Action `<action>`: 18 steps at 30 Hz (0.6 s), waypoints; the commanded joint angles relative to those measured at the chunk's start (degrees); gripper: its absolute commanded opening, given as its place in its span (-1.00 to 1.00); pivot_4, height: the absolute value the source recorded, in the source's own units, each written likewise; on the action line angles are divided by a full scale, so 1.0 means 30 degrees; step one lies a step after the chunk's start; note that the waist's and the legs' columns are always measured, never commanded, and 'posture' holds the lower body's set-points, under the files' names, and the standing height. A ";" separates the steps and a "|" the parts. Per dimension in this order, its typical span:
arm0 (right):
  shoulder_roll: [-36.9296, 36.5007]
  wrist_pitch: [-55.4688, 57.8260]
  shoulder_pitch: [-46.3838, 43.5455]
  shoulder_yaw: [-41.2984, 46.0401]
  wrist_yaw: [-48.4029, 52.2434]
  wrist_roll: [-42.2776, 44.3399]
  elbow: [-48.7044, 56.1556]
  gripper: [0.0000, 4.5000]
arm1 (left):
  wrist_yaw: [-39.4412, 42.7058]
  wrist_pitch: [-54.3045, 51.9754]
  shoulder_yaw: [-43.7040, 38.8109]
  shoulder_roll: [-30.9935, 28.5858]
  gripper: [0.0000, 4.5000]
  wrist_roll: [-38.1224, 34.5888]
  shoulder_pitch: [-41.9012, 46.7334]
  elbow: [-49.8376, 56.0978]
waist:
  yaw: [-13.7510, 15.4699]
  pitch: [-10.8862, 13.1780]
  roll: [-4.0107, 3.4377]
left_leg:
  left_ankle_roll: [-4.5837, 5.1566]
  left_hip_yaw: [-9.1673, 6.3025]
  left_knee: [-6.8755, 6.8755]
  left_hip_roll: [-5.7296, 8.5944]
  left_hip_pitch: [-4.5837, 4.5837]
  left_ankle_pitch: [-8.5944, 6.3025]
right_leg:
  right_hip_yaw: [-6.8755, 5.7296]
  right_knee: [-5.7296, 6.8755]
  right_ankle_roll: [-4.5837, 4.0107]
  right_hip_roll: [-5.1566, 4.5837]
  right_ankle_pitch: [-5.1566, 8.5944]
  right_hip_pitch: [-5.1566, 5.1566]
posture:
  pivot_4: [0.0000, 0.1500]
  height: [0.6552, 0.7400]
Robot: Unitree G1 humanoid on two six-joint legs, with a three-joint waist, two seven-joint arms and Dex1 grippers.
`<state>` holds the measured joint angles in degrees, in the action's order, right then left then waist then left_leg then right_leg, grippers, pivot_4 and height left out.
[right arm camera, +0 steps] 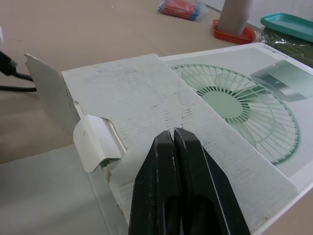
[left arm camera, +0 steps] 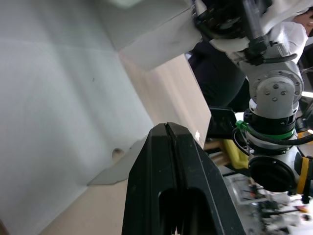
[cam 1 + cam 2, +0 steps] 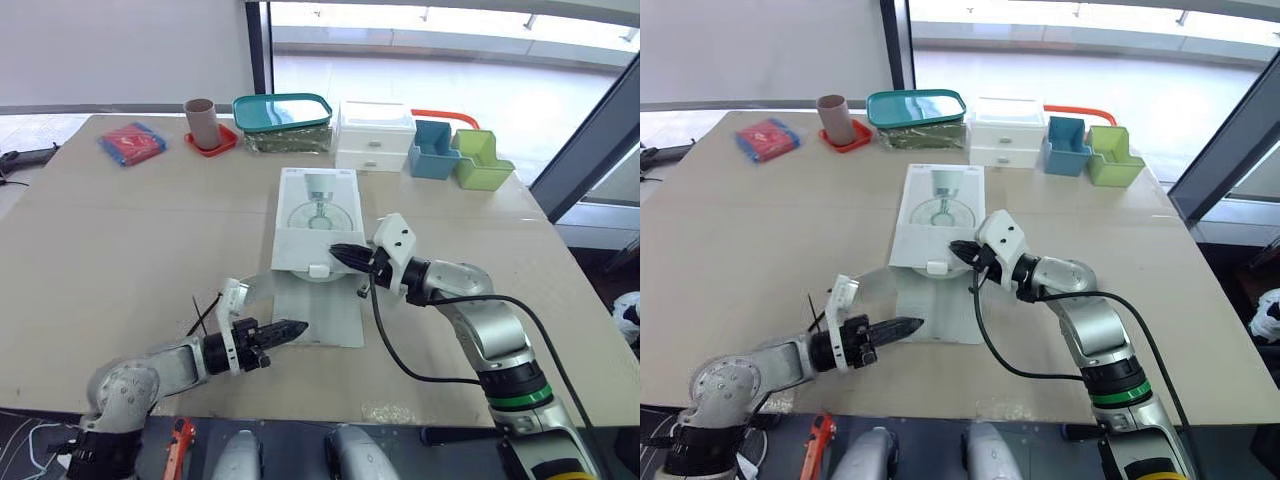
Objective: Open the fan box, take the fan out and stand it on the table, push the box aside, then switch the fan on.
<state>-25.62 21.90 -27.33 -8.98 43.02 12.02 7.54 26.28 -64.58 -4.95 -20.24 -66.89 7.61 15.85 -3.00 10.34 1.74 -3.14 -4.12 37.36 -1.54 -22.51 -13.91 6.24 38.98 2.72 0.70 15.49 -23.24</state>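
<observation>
Two pincers, closed and empty. We hold right pincer over fan box, left pincer over its flap.

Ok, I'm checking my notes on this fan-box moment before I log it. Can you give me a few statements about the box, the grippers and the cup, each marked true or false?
1. The fan box lies flat on the table, fan picture up. True.
2. The right gripper is wide open. False: its fingers are shut together, at the box's near end.
3. The box's long flap lies open on the table, on the robot's side. True.
4. The brown cup stands on a blue coaster. False: the coaster is red.
5. The left gripper is shut, its tip at the flap's near left corner. True.
</observation>
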 commanded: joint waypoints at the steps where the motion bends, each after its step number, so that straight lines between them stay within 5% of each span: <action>1: -0.0215 0.0264 0.0292 0.0159 -0.0040 -0.0017 0.0443 -0.97 | -0.2144 -0.1685 -0.1036 0.0524 -1.00 -0.2376 0.1184 -0.1555 | -0.0039 0.0000 0.0000 | 0.0000 0.0001 -0.0006 -0.0002 0.0001 -0.0001 | 0.0002 0.0001 -0.0017 0.0001 -0.0009 -0.0001 | 1.00 1.00; 10: -0.0325 0.0368 0.0366 0.0149 -0.0083 -0.0036 0.0666 -0.97 | -0.5474 -0.2303 -0.1537 0.2049 -1.00 -0.4602 0.2431 -0.3108 | 0.0052 -0.0001 -0.0002 | -0.0008 -0.0017 -0.0013 0.0010 0.0001 0.0003 | -0.0014 0.0003 -0.0096 -0.0002 -0.0052 0.0004 | 1.00 1.00; 16: -0.0385 0.0387 0.0339 0.0118 -0.0117 -0.0040 0.0718 -0.97 | -0.6155 -0.0442 -0.1462 0.2700 -1.00 -0.2239 0.2144 -0.2803 | 0.0094 -0.0002 -0.0002 | -0.0012 -0.0017 -0.0013 0.0027 0.0005 0.0005 | -0.0008 0.0001 -0.0094 -0.0016 -0.0050 0.0011 | 1.00 1.00; 18: -0.0383 0.0392 0.0354 0.0104 -0.0118 -0.0036 0.0748 -1.00 | -0.6193 0.0185 -0.1322 0.2976 -0.76 -0.1532 0.2273 -0.2939 | 0.0087 -0.0001 -0.0002 | -0.0015 -0.0016 -0.0014 0.0027 0.0006 0.0006 | -0.0006 0.0001 -0.0095 -0.0013 -0.0051 0.0011 | 1.00 1.00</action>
<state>-26.39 22.66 -26.64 -8.76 42.51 12.02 8.70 7.74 -66.64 -9.46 -12.15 -74.05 14.29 7.03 -2.74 10.34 1.73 -3.19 -4.17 37.32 -1.46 -22.50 -13.89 6.22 38.99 2.43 0.66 15.33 -23.21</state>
